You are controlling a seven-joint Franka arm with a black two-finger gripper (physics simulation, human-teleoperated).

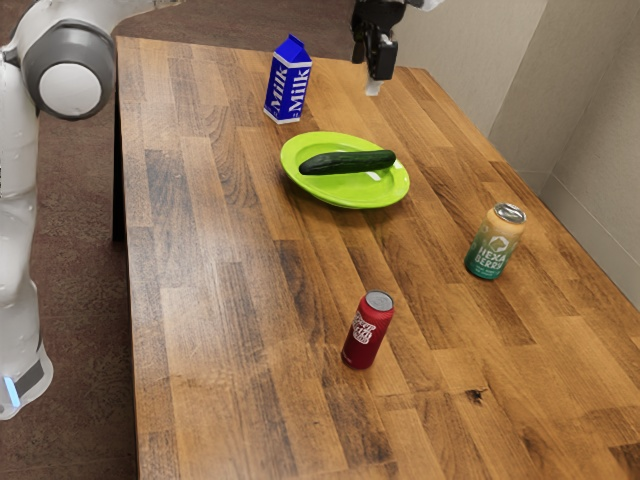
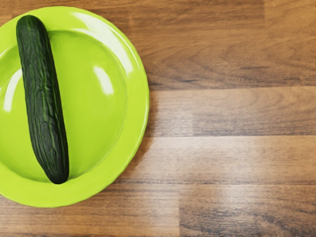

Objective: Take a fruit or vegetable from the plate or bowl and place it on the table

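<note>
Cucumber (image 1: 347,163) is lying on the green plate (image 1: 395,188) on the bench (image 1: 240,300), below the end effector (image 1: 374,84); its long axis is running roughly from the exterior view's left to its right. The end effector is hanging in the air, carrying nothing, and how far open it is remains unclear from here. The pick is probably calling for a descent, with the grip closing across the cucumber's narrow width, not along its length

White arm (image 1: 72,85) from the exterior view's left, black end effector (image 1: 373,86) raised, pointing down
</note>
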